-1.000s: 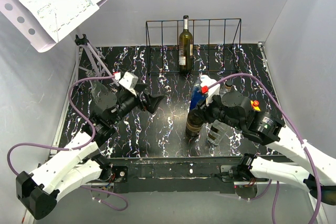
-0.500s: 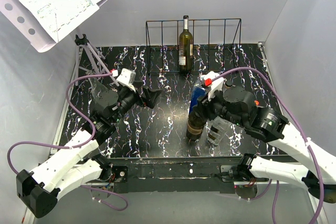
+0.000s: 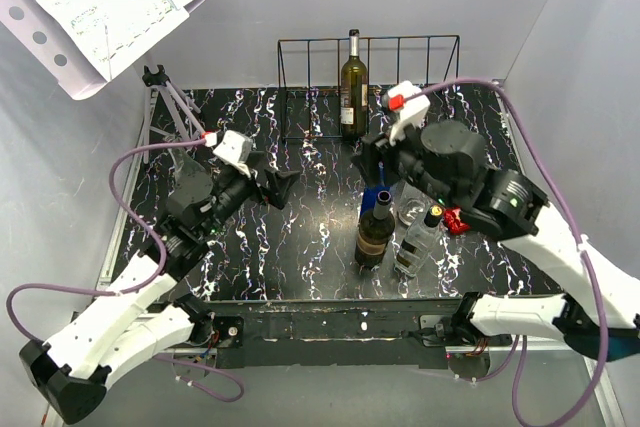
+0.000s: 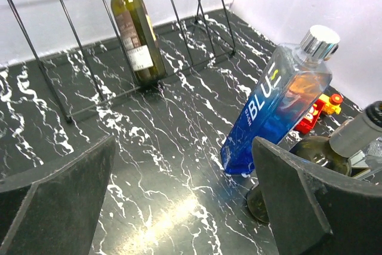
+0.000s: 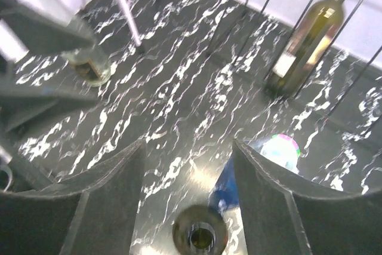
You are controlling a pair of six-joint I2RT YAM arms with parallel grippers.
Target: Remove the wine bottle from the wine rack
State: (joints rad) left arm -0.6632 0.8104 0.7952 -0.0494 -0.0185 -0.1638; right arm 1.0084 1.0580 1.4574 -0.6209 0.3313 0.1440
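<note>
1. The wine bottle [image 3: 353, 87] stands upright inside the wine rack [image 3: 413, 39], left of the rack's centre, at the far edge of the table [image 3: 300, 247].
2. Left gripper [image 4: 184, 141]: fingers spread apart with nothing between them. It faces the rack, well apart from the wine bottle.
3. Right gripper [image 5: 188, 144]: fingers spread apart and empty. It hangs above a brown bottle [image 3: 375, 232] and a blue bottle [image 4: 274, 111], in front of the rack.

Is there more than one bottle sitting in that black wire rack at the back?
No, a single wine bottle stands upright in the wine rack, and no other bottle is inside it.
</note>
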